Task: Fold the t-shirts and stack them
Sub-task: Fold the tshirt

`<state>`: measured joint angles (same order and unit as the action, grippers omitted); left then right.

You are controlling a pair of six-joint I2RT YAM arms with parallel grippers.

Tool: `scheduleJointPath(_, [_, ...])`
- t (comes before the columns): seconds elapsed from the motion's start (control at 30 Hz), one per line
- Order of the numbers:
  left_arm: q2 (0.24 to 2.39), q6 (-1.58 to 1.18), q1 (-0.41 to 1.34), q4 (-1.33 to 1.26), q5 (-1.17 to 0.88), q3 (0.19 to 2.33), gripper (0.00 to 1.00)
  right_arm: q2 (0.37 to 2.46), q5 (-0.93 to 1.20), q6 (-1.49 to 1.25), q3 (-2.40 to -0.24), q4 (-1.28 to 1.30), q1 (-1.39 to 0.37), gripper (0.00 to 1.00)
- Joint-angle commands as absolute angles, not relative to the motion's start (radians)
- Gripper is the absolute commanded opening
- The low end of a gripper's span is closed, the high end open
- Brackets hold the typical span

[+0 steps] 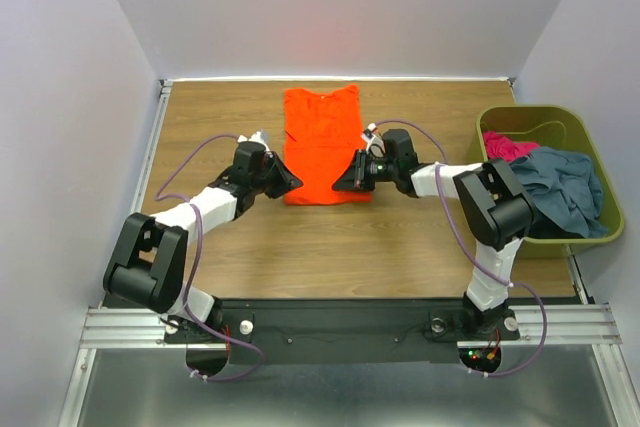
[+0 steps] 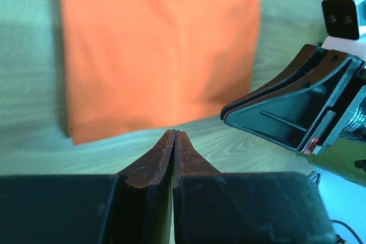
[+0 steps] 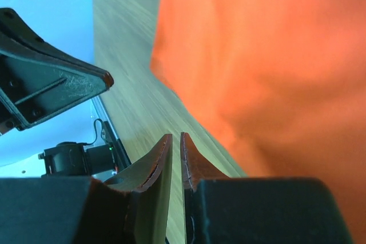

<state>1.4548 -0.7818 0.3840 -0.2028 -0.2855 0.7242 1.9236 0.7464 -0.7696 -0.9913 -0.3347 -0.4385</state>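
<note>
Wooden bench (image 1: 220, 247) lies bare on the left. Left gripper (image 1: 293, 182), jaws closed on nothing, sits beside the orange shirt's (image 1: 322, 143) near-left corner. That shirt lies folded flat mid-bench. Right gripper (image 1: 340, 183), jaws nearly shut (thin gap), meets its near-right edge. Far right, a tub (image 1: 590, 237) holds pink shirt (image 1: 507, 146) and grey shirt (image 1: 565, 187).

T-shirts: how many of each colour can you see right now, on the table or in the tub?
Orange t-shirt, lying on the table: 1
Slate blue-grey t-shirt, draped in the olive-green tub: 1
Magenta-pink t-shirt, in the tub, mostly under the blue-grey one: 1
Total: 3 t-shirts
</note>
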Motion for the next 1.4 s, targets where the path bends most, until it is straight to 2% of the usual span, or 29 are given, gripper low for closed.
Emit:
scheduleJointPath(0.0, [1.474,-0.741,0.380,-0.189,-0.245,0.776,0.14,1.911,0.772,-0.707,-1.026,-0.295,-0.413,0.17])
scheduleJointPath(0.23, [1.624,-0.733,0.361,-0.258,-0.253,0.741,0.13,2.032,0.813,-0.695,-0.963,-0.333,-0.362,0.16])
scheduleJointPath(0.37, [1.670,-0.741,0.319,-0.284,-0.258,0.706,0.12,2.071,0.851,-0.729,-0.901,-0.397,-0.273,0.16])
scheduleJointPath(0.67, [1.626,-0.781,0.276,-0.301,-0.324,0.643,0.11,2.027,0.864,-0.721,-0.880,-0.364,-0.215,0.16])
scheduleJointPath(0.73, [1.576,-0.781,0.276,-0.278,-0.318,0.655,0.13,1.967,0.838,-0.657,-0.916,-0.272,-0.216,0.16])
scheduleJointPath(0.87, [1.519,-0.761,0.278,-0.252,-0.299,0.728,0.22,1.904,0.833,-0.663,-0.980,-0.249,-0.215,0.17])
scheduleJointPath(1.0, [1.534,-0.732,0.278,-0.241,-0.238,0.839,0.24,1.910,0.812,-0.689,-1.092,-0.250,-0.216,0.17])
scheduleJointPath(1.07, [1.613,-0.707,0.275,-0.245,-0.238,0.955,0.24,1.951,0.799,-0.699,-1.181,-0.250,-0.215,0.17])
scheduleJointPath(1.37, [1.902,-0.664,0.270,-0.271,-0.268,1.227,0.23,2.209,0.762,-0.736,-1.483,-0.259,-0.215,0.17])
